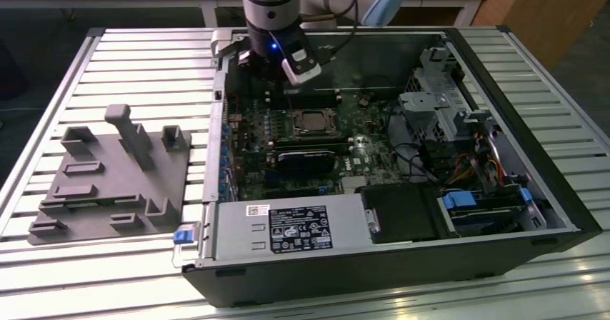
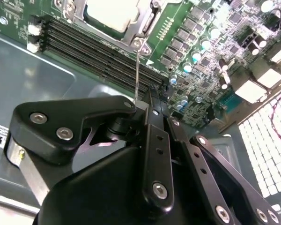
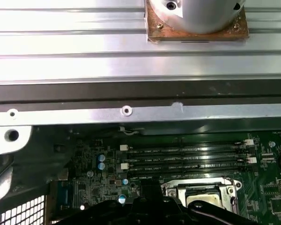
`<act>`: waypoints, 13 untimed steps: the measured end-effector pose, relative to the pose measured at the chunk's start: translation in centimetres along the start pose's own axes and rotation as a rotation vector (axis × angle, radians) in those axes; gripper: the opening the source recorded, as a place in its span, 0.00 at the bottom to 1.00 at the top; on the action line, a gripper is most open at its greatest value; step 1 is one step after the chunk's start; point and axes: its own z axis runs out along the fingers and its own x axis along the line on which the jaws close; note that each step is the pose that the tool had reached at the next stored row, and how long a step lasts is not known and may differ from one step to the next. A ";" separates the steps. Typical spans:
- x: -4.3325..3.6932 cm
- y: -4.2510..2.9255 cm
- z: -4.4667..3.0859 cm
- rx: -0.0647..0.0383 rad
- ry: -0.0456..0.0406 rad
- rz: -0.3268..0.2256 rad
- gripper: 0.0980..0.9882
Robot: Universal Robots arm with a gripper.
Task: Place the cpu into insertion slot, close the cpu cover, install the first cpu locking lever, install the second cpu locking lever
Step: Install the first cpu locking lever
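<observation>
The cpu (image 2: 113, 10) lies with its pale silver top up in the insertion slot (image 1: 310, 123) on the green motherboard. The silvery cpu cover (image 2: 147, 23) lies flat around it. A thin metal cpu locking lever (image 2: 137, 70) rises from the socket's corner. In the second wrist view my black gripper (image 2: 143, 102) is shut beside the lever's free end. In the exterior view the gripper (image 1: 284, 95) hangs inside the open case, just beyond the socket's far edge. The first wrist view has the cover frame (image 3: 201, 191) below the memory slots.
The open computer case (image 1: 496, 70) lies on a slatted metal table (image 1: 143, 56). Black memory slots (image 2: 98, 51) run beside the socket, and a black card (image 1: 310, 159) lies on its near side. Drive bays and cables crowd the exterior view's right. A grey fixture (image 1: 110, 177) sits on its left.
</observation>
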 end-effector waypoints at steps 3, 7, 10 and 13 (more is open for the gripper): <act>-0.41 0.02 0.04 0.000 0.0000 0.000 0.01; -1.11 0.05 0.10 0.000 0.0004 0.000 0.01; -1.74 0.08 0.14 0.000 0.0011 0.000 0.01; -2.35 0.11 0.19 0.000 0.0019 0.000 0.01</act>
